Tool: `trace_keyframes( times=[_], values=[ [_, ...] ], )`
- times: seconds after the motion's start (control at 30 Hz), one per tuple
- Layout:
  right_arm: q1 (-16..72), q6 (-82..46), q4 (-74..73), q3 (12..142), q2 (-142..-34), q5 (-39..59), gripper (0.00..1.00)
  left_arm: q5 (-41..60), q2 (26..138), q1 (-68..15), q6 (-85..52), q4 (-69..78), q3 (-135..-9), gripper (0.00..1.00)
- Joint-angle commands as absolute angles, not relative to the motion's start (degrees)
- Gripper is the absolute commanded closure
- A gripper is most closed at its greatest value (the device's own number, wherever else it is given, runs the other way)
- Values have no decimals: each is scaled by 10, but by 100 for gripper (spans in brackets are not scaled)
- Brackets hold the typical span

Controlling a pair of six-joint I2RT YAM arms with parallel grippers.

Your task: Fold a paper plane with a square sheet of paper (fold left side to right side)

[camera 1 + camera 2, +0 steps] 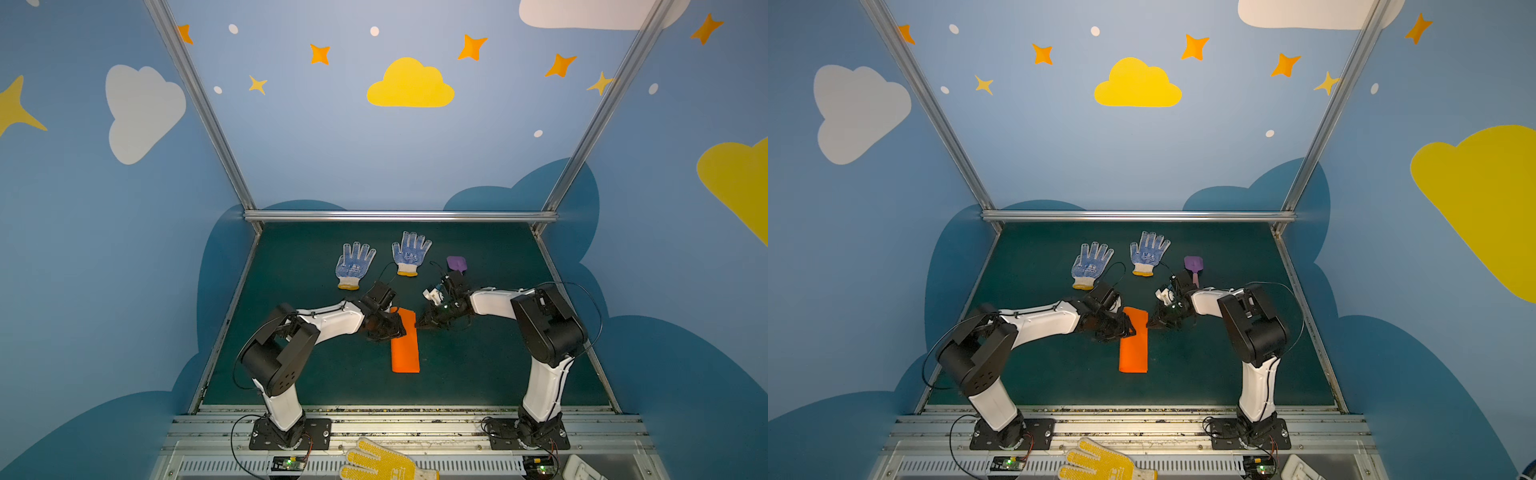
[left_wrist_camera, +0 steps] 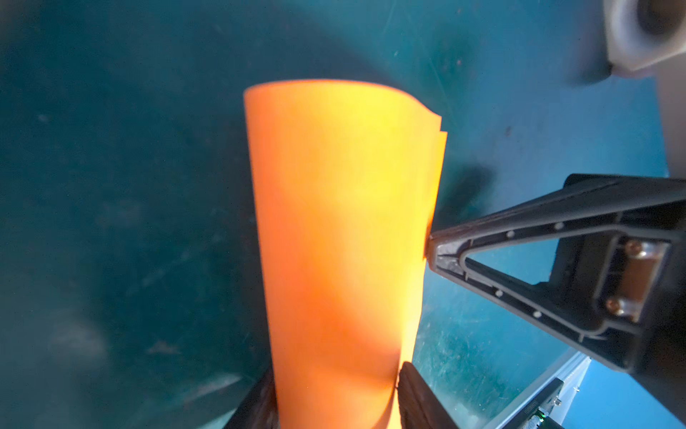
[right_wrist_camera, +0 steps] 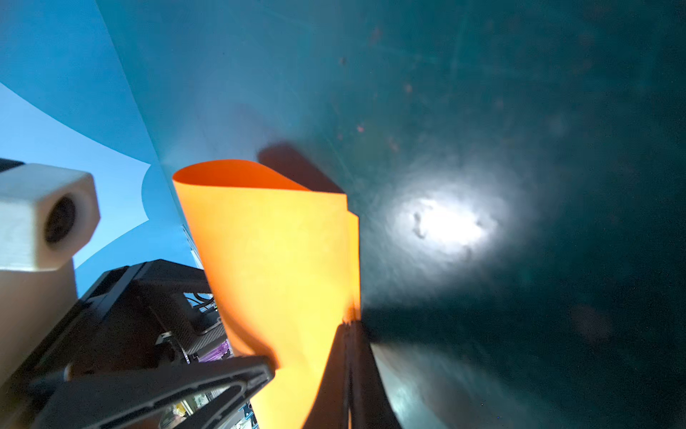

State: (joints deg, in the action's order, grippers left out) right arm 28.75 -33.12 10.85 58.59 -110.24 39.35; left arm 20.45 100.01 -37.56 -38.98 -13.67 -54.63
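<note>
In both top views the left arm [image 1: 328,320] is bent up from its base at 7 o'clock and stretched toward 3 o'clock. The right arm [image 1: 494,301], based at 5 o'clock, is stretched toward 9 o'clock. The left gripper [image 1: 400,330] is held partly apart, its fingers [image 2: 415,401] pressed on either side of the curled square sheet of paper [image 1: 406,353]. The right gripper [image 1: 419,326] is pinched closed on the sheet's edge.

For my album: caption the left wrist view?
Right gripper pinches the open edge of the folded orange paper.
</note>
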Motion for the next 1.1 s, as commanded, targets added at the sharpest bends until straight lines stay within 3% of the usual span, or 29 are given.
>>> trace_keyframes(
  times=[0.0,0.37,1.07],
  values=[
    [284,-325,139,572,-1059,357,100,163,999,-374,-368,-182,-540,48],
    [281,-351,126,501,-959,318,100,145,997,-376,-340,-205,-549,47],
    [316,-399,40,446,-968,324,100,132,1020,-390,-318,-217,-564,46]
  ],
)
